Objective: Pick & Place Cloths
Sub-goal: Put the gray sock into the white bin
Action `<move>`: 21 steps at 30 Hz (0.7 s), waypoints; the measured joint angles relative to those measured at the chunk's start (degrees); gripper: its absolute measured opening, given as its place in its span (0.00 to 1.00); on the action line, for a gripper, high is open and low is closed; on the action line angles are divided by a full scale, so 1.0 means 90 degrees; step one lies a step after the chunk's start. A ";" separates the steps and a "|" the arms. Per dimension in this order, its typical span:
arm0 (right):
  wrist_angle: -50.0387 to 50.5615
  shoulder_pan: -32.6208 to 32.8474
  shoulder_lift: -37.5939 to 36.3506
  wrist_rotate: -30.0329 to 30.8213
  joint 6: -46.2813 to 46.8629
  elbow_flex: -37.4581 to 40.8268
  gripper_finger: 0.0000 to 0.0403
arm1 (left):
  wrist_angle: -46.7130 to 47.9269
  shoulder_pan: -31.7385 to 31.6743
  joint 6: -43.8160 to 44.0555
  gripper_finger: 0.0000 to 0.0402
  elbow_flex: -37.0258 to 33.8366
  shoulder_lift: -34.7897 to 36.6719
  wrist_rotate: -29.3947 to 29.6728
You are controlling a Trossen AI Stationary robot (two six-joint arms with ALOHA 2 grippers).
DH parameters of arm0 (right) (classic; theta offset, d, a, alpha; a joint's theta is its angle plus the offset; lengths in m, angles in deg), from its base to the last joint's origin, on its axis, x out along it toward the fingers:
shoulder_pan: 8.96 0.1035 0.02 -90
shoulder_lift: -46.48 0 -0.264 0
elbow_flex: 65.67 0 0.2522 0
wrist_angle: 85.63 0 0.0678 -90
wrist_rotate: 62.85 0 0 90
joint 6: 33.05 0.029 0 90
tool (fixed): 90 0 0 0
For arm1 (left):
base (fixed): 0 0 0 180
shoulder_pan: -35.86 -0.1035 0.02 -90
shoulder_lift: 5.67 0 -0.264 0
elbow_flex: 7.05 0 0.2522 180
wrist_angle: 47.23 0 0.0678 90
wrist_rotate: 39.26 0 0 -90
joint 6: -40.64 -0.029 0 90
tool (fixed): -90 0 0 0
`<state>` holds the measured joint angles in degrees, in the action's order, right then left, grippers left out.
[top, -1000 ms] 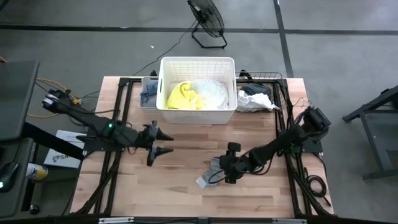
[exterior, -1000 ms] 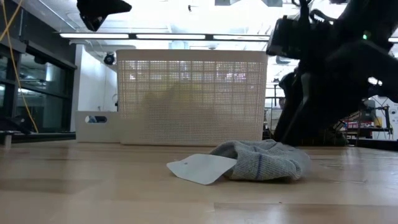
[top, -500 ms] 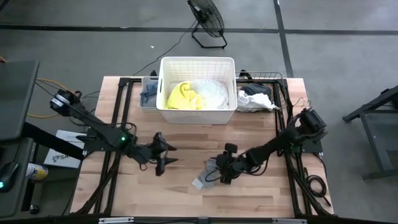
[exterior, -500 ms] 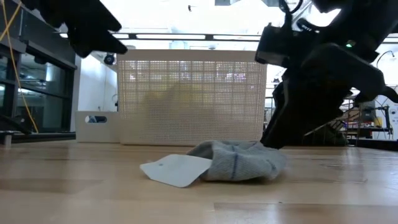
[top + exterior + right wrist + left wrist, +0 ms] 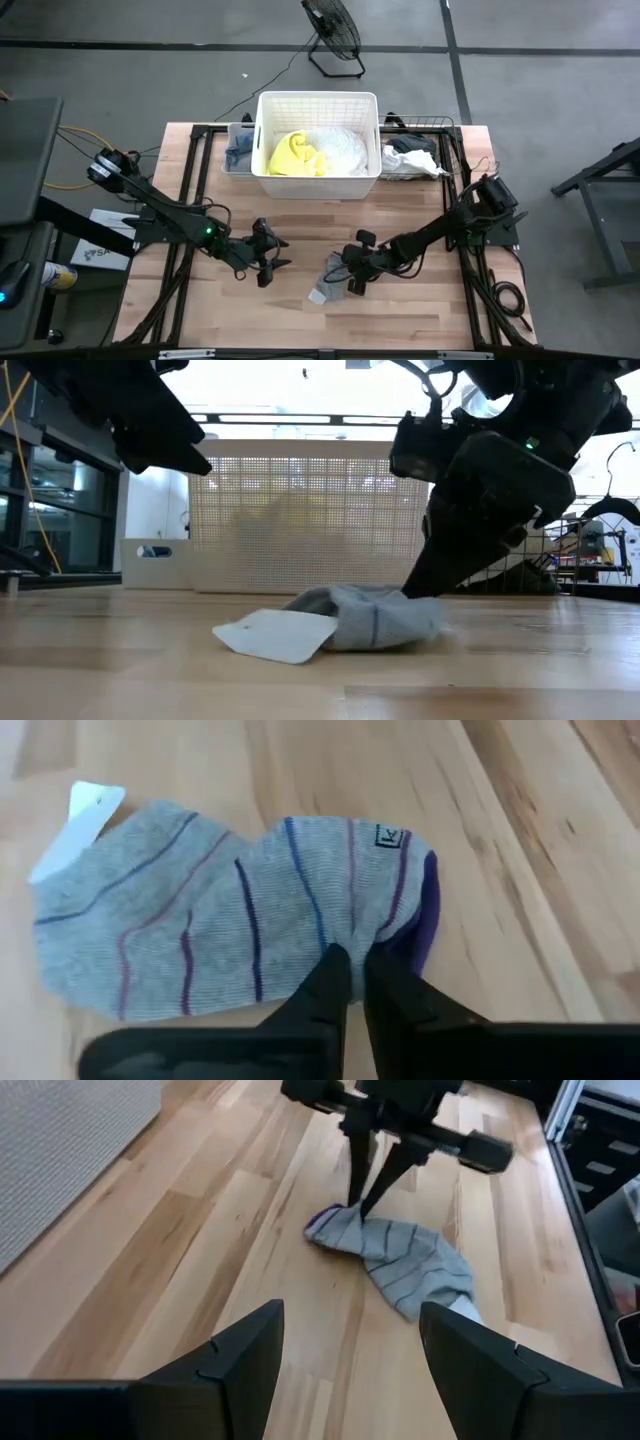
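Right pincer pinches the purple-edged end of the grey striped sock on the table.

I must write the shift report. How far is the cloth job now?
Done: yellow cloth and white cloth lie in the basket. In hand: the right gripper is shut on the grey striped sock on the table. Left: lifting it; left gripper waits open.

This is a lab or workshop. A wooden workbench stands on a grey concrete floor beside a floor fan. Ceiling strip lights and glass partitions show behind.
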<state>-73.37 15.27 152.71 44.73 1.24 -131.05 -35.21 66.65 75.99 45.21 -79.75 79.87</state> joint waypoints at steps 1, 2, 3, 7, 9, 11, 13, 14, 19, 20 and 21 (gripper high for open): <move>-0.0097 0.0000 0.0006 0.0006 -0.0046 0.0006 0.03 | 0.0021 0.0000 -0.0002 0.57 0.0000 0.0000 0.0002; -0.0202 0.0002 0.0011 0.0037 -0.0091 0.0006 0.03 | -0.0012 0.0000 -0.0003 0.57 0.0000 0.0002 0.0000; -0.0338 0.0001 0.0018 0.0091 -0.0100 0.0006 0.03 | -0.0032 -0.0001 -0.0002 0.57 0.0000 0.0002 0.0002; -0.0973 0.0027 0.0009 0.0374 -0.0202 0.0008 0.02 | -0.0132 0.0000 -0.0024 0.57 0.0000 0.0002 -0.0003; -0.1379 0.0068 -0.0029 0.0534 -0.0419 0.0009 0.02 | -0.0176 0.0000 -0.0052 0.57 0.0000 0.0002 -0.0005; -0.1783 0.0136 -0.0091 0.0675 -0.0675 0.0009 0.02 | -0.0186 0.0000 -0.0061 0.57 0.0000 0.0002 -0.0005; -0.2035 0.0203 -0.0165 0.0798 -0.0900 0.0009 0.02 | -0.0187 0.0000 -0.0063 0.57 0.0000 0.0002 -0.0002; -0.2125 0.0238 -0.0210 0.0850 -0.0996 0.0009 0.01 | -0.0189 0.0000 -0.0063 0.57 0.0000 0.0002 -0.0002; -0.2291 0.0433 -0.0538 0.1267 -0.1368 0.0006 0.01 | -0.0209 0.0000 -0.0063 0.57 0.0000 0.0002 0.0000; -0.2295 0.0460 -0.0610 0.1320 -0.1411 0.0006 0.01 | -0.0224 0.0000 -0.0063 0.57 0.0000 0.0002 0.0000; -0.2275 0.0498 -0.0688 0.1390 -0.1460 0.0006 0.01 | -0.0249 -0.0001 -0.0062 0.57 0.0000 0.0002 0.0000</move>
<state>-93.85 19.76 146.51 57.24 -11.90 -131.00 -37.46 66.64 75.43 45.21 -79.73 79.87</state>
